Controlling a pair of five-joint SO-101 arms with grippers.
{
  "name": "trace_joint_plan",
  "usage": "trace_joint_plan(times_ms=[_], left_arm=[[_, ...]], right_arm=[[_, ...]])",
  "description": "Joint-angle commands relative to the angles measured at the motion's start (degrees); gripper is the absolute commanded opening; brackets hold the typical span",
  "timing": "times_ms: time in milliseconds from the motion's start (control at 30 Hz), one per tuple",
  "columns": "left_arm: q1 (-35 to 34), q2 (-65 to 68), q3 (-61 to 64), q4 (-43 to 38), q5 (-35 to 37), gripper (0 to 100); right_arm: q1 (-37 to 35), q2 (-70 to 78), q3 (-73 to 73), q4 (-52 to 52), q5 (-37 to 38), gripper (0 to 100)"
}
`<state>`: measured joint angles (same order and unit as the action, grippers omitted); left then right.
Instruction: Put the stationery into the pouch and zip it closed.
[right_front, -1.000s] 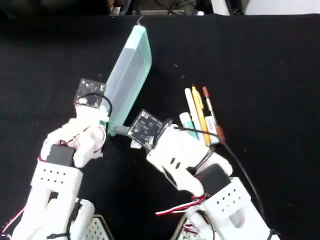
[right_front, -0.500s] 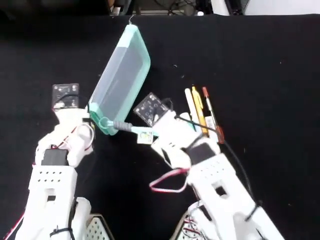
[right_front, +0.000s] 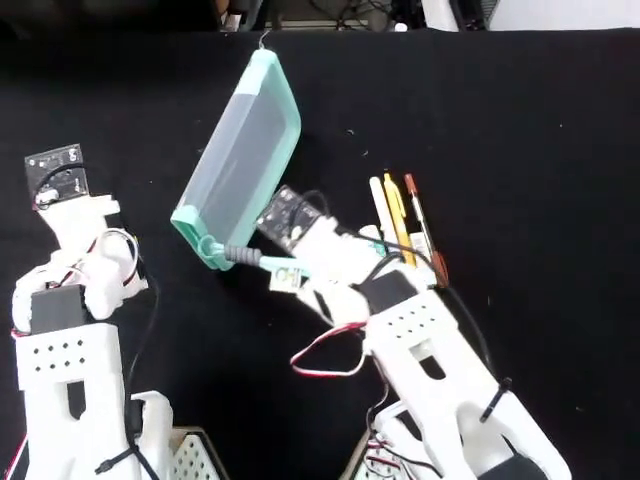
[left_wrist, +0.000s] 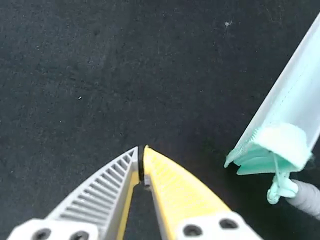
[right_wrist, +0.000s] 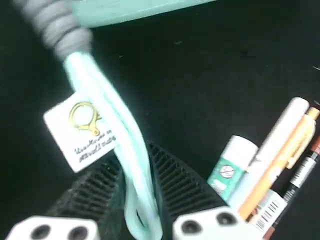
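Pouch (right_front: 240, 160), translucent mint green, is seen resting on the black table (right_front: 520, 130), left of centre. Its long axis is set on a diagonal. The near short end points toward the arms and slightly left. The far short end points away and slightly right, close to the table's far edge.

From the near corner a mint wrist strap (right_wrist: 111, 120) is led out through a grey collar (right_wrist: 56, 26), with a white tag (right_wrist: 82, 132) hanging beside it. The strap is pinched between the black jaws of the right gripper (right_wrist: 136, 160), which are closed narrowly on it.

The left gripper (left_wrist: 141, 150) is held over bare table, off to the side of the pouch's near end and apart from it. Its jaws are pressed together with nothing between them.

The stationery (right_front: 398, 225), made up of white, yellow and brown pens and a short green-and-white tube (right_wrist: 231, 164), is laid in a parallel bundle outside the pouch. It lies just beside the right arm, with its long axis running toward the far edge.
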<state>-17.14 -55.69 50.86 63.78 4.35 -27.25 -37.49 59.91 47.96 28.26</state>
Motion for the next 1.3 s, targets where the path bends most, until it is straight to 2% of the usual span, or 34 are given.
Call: trace_joint_plan(times_ms=[0,100,233,367,567,733,1033,1267], left_arm=[[-0.5,0.1,-2.9,0.3,0.5,12],[-0.5,0.1,-2.9,0.3,0.5,16],[-0.4,0.1,-2.9,0.2,0.5,16],[-0.4,0.1,-2.9,0.2,0.5,16],[-0.4,0.1,-2.8,-0.4,0.5,16],[-0.4,0.1,1.5,-6.0,0.5,16],[-0.3,0.1,3.4,-8.6,0.5,16],[-0.3,0.1,3.6,-8.6,0.5,16]], right_arm=[[-1.8,0.1,-1.4,2.9,1.9,1.2],[-1.6,0.1,-1.2,6.5,5.0,1.2],[-1.6,-1.5,-1.3,11.3,9.1,1.2],[0.2,-9.5,-2.9,15.3,9.9,1.2],[3.8,-21.1,-17.9,30.9,13.1,1.2],[3.7,-20.8,-31.4,40.4,12.8,1.2],[3.9,-20.8,-41.7,43.5,12.8,1.2],[3.6,-14.1,-46.7,45.4,10.6,1.3]])
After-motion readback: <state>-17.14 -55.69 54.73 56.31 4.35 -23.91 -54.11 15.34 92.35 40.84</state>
